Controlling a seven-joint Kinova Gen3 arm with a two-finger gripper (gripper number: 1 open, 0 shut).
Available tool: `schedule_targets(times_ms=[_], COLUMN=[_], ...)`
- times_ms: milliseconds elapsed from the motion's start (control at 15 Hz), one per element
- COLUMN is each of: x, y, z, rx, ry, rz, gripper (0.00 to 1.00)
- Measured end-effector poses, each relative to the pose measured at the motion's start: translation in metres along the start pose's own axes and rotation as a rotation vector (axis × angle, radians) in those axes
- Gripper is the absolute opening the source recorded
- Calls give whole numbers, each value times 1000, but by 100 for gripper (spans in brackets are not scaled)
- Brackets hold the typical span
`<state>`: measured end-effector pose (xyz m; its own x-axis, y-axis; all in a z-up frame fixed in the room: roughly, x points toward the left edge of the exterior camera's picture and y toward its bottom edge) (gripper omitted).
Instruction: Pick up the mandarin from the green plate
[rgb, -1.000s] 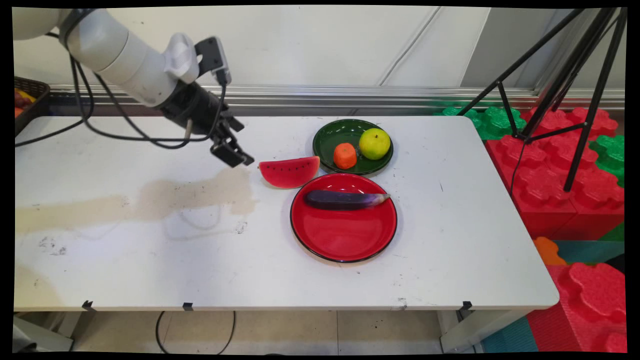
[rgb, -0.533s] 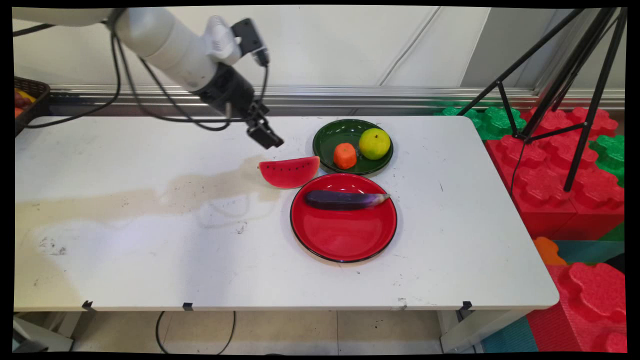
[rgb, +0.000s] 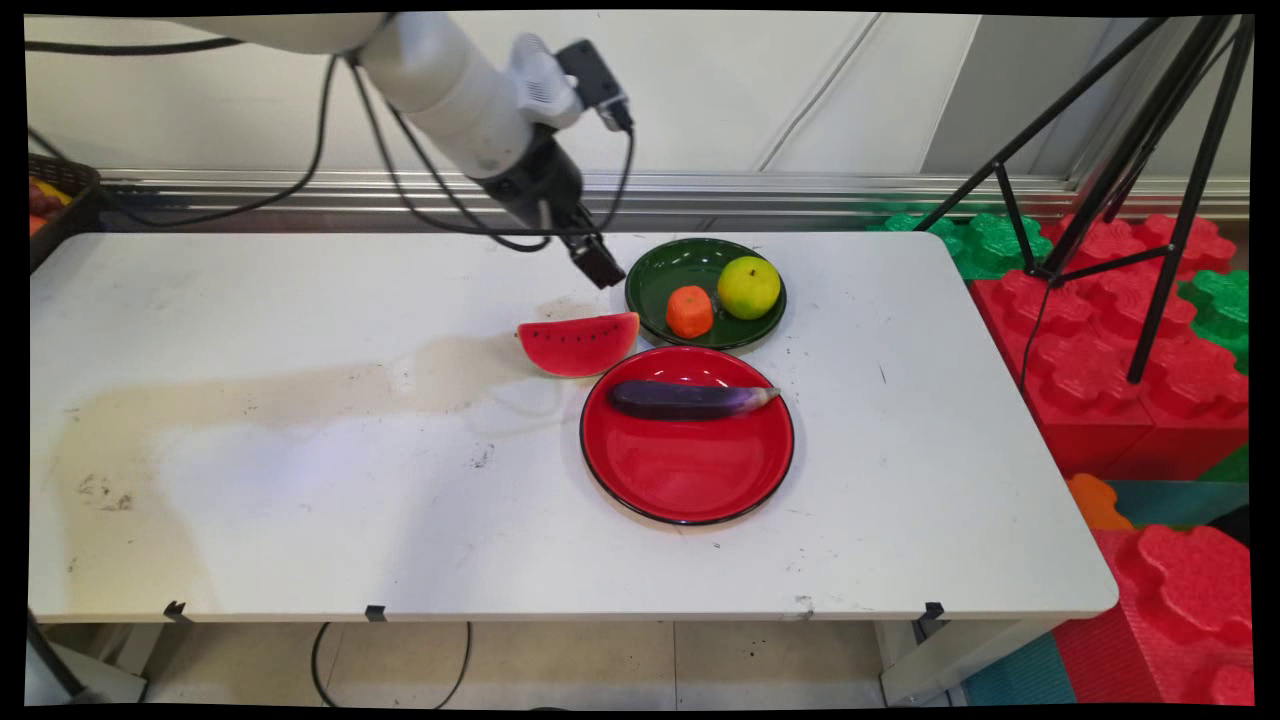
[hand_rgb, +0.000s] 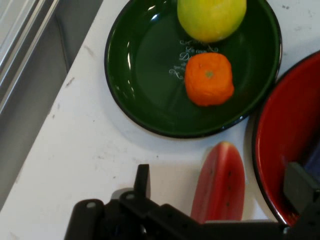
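Note:
My gripper (rgb: 598, 265) hangs open and empty above the table, just left of the green plate (rgb: 655, 275) and behind the watermelon slice (rgb: 578, 343). In the hand view the open gripper (hand_rgb: 221, 192) has its two fingers either side of the watermelon slice (hand_rgb: 220, 170), well above it. The green plate (hand_rgb: 145, 65) carries an orange fruit (hand_rgb: 209, 79) and a yellow-green fruit (hand_rgb: 211, 17), seen in the main view as the orange fruit (rgb: 690, 311) and the yellow-green fruit (rgb: 748, 287). A purple eggplant (rgb: 690, 399) lies on the red plate (rgb: 690, 470).
A dark basket (rgb: 55, 200) with fruit sits at the table's far left edge. A black tripod (rgb: 1150, 200) and red and green foam blocks (rgb: 1100, 320) stand right of the table. A wall rail runs behind the table.
The arm has swung right and slightly away from the camera, carrying the gripper from left of the watermelon slice to beside the green plate. The fruits and plates have not moved.

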<state>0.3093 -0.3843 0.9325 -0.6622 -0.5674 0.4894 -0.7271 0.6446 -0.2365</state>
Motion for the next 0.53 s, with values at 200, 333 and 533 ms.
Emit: schedule_targets(times_ms=[200, 333, 533], x=[16, 29, 40], y=[3, 5, 6], z=[21, 42, 67], rx=[5, 10, 13], ry=[-30, -54, -76], rz=[-3, -12, -25], gripper=[100, 100, 100])
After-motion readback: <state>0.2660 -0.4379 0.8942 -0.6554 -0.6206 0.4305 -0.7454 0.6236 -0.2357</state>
